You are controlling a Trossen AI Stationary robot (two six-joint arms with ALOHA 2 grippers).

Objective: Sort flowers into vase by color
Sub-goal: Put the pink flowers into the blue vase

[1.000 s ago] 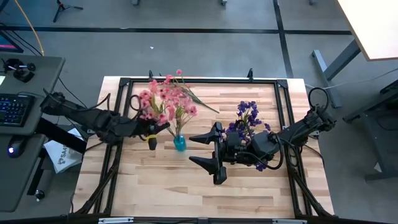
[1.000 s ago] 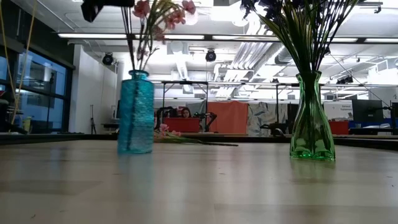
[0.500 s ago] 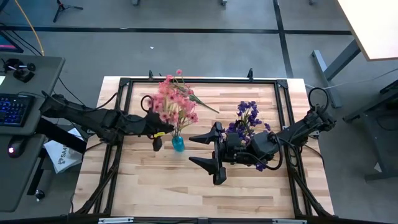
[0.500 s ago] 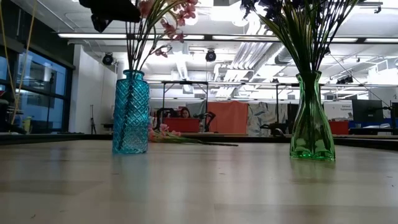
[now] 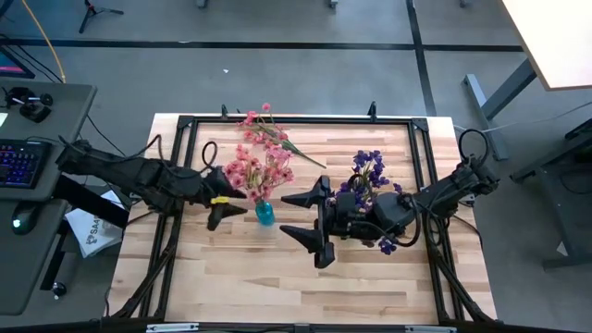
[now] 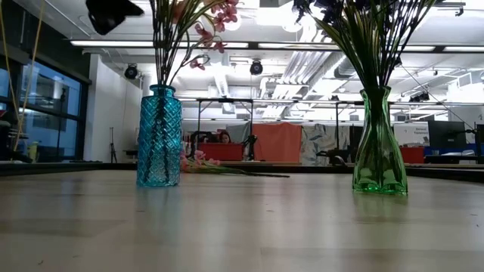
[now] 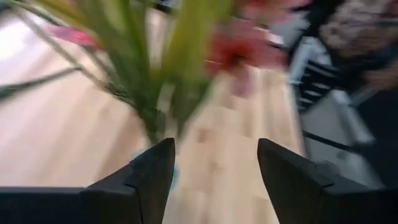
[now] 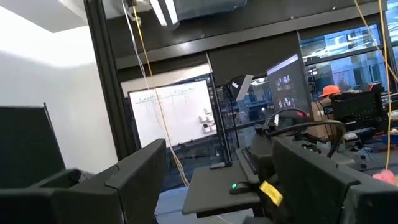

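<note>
A bunch of pink flowers (image 5: 255, 166) stands with its stems in the blue vase (image 5: 265, 215), which the low view shows upright (image 6: 159, 136). My left gripper (image 5: 228, 205) is open just left of that vase. In its wrist view the green stems (image 7: 155, 93) rise ahead of the open gripper (image 7: 214, 180), touching neither finger. The purple flowers (image 5: 370, 171) stand in the green vase (image 6: 378, 143). My right gripper (image 5: 310, 222) hangs open between the two vases and holds nothing (image 8: 217, 180). One more pink sprig (image 5: 282, 139) lies flat on the table farther back.
A black frame (image 5: 296, 120) runs around the wooden table. The right arm (image 5: 435, 199) reaches past the purple bunch. The near half of the table (image 5: 277, 277) is bare wood. A desk with a keyboard (image 5: 18, 162) stands off the table's left side.
My left gripper held the pink stems in the blue vase, then opened and let go. It is still just left of the vase. The pink bunch now stands on its own in the blue vase, which shifted slightly.
</note>
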